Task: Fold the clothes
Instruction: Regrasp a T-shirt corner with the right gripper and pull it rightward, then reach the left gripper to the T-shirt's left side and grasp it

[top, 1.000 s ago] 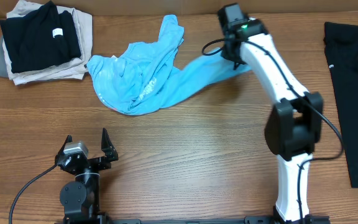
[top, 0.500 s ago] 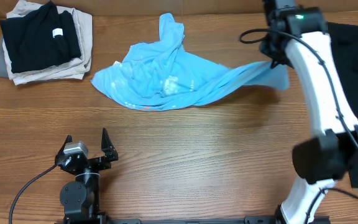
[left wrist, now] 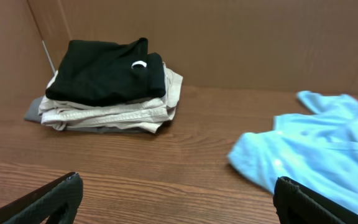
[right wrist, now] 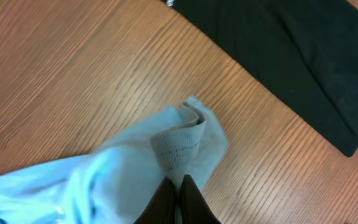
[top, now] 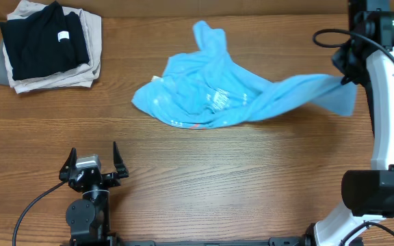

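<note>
bottom left of the overhead view: the left gripper sits idle, fingers spread wide, nothing in it. mid-table lies the crumpled sky-blue cotton t-shirt, one edge stretched toward the upper right, where the right gripper is clenched on a thin bit of hem. that pinch looks skimpy, so it might slip, or the cloth could land on the flat black garment alongside. count: one shirt, two grippers, one black garment, one folded black-and-beige stack upper left.
</note>
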Controlling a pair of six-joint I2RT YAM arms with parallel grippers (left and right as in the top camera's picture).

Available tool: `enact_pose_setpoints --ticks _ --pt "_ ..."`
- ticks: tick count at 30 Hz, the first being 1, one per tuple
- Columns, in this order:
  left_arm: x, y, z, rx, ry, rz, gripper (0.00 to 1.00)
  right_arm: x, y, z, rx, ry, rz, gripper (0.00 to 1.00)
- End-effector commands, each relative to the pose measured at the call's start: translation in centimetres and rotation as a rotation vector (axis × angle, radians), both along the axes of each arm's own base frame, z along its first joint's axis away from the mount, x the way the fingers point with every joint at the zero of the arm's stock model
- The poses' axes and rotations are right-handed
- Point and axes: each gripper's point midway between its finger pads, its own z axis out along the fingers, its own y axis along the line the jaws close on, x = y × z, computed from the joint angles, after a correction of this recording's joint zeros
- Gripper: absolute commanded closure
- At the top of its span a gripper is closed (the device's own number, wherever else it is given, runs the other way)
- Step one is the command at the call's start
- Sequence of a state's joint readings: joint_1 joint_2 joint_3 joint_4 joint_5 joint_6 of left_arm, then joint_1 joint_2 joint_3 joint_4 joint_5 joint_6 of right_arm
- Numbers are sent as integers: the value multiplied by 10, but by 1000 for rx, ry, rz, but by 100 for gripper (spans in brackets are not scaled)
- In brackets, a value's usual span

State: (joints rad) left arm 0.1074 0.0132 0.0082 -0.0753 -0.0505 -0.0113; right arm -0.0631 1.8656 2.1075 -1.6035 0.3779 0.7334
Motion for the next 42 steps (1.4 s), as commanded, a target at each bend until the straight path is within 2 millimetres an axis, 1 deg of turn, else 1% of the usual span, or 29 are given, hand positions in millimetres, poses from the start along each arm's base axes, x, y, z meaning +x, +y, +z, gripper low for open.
enact_pose_setpoints --ticks 1,2,3,5,7,9,11,13,16,18,19,21,22,24,26,29,31,33,34,37,39,42 --pt "-1 7 4 46 -12 35 0 -4 -12 6 29 -32 -44 96" --pt "-1 9 8 46 -30 46 0 -2 -12 4 54 -38 -43 96" --pt "-1 6 13 34 -51 28 0 0 -11 2 74 -42 -33 96" --pt "2 -11 24 13 -100 -72 0 5 -7 -1 98 -45 9 96" --pt "2 -20 37 19 -152 -121 0 7 -6 -5 105 -42 21 96" --pt "-1 -41 56 16 -230 -243 0 7 -5 -9 108 -34 22 96" --pt "-9 -66 75 36 -306 -390 0 7 -4 -14 114 -28 23 96" --pt "-16 -79 89 9 -340 -469 0 8 -4 -20 116 -21 23 96" --pt "-26 -93 110 4 -350 -556 0 11 -1 -27 137 -20 29 96" --pt "-31 -102 127 14 -353 -608 0 11 4 -29 165 -21 37 96" --pt "-34 -107 140 26 -350 -645 0 12 6 -29 178 -23 40 96" --pt "-34 -117 158 43 -331 -713 0 15 10 -29 197 -37 49 96" --pt "-27 -125 172 26 -279 -777 0 18 13 -28 205 -47 56 96" --pt "-12 -130 180 -27 -179 -823 0 20 16 -28 213 -52 64 96" --pt "9 -134 180 -118 -22 -857 0 21 18 -28 212 -56 69 96" --pt "38 -141 172 -219 211 -882 0 23 19 -27 210 -64 74 96" --pt "53 -147 168 -260 314 -898 0 23 19 -27 210 -63 74 96" --pt "72 -150 164 -311 381 -900 0 23 19 -27 210 -62 75 96" --pt "82 -154 162 -379 416 -921 0 23 19 -27 210 -62 76 96" --pt "96 -169 160 -409 436 -1024 0 23 19 -27 206 -59 88 96" --pt "108 -178 150 -410 482 -998 0 23 19 -27 205 -58 93 96" --pt "130 -193 125 -336 580 -854 0 23 19 -27 205 -59 92 96"
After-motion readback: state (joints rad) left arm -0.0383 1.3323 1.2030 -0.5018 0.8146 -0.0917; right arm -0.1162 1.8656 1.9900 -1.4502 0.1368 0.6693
